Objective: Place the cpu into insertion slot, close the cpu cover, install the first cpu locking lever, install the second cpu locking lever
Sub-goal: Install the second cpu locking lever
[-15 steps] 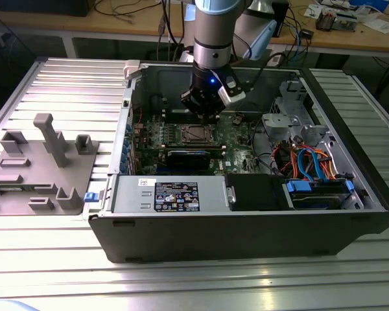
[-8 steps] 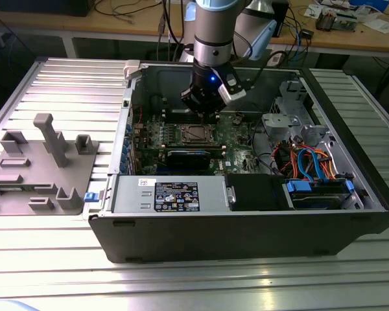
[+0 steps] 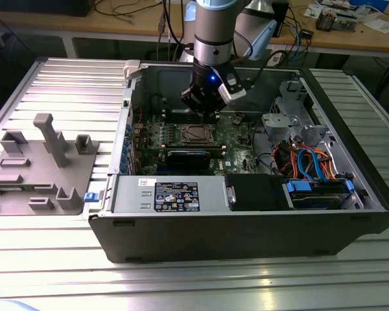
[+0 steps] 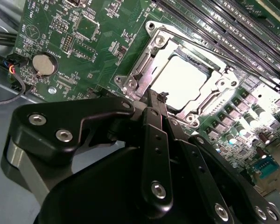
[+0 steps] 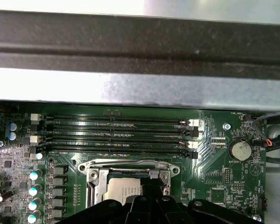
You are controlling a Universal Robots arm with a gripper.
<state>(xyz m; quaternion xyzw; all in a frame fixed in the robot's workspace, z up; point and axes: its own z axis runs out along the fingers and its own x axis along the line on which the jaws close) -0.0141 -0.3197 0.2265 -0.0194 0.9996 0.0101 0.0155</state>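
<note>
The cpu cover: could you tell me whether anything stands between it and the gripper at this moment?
Nothing visible does. In the second wrist view the gripper sits right at the edge of the cpu cover, which lies down around the cpu in the insertion slot.

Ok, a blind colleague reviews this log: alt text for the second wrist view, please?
The black gripper sits at the edge of the insertion slot on a green circuit board. The cpu lies in the slot with the cpu cover down around it.
</note>
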